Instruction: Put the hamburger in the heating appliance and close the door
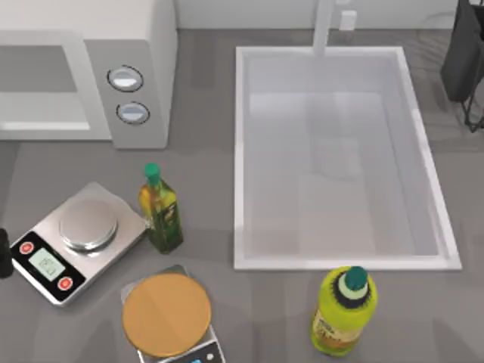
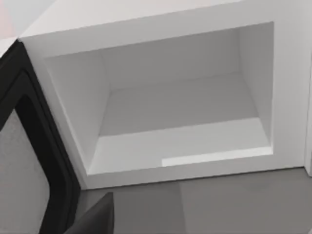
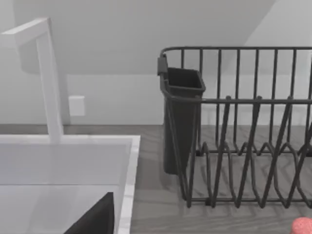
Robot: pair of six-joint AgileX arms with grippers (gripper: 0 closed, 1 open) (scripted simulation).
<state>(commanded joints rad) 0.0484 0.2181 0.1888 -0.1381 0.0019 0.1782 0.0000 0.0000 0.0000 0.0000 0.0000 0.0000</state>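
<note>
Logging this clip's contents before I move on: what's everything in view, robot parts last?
microwave: 1, white, grey panel, table's far left
door: 1, dark inner frame, swung open
sink: 1, white, centre-right
faucet: 1, white, behind sink
dish rack: 1, dark, right of sink
oil bottle: 1, green cap, front of microwave
yellow bottle: 1, near edge, front of sink
scales: 2, silver, near left
disc: 1, tan-orange, on nearer scale
pink object: 1, by rack, cut off
left gripper: dark, facing microwave cavity
right gripper: dark, by sink
</note>
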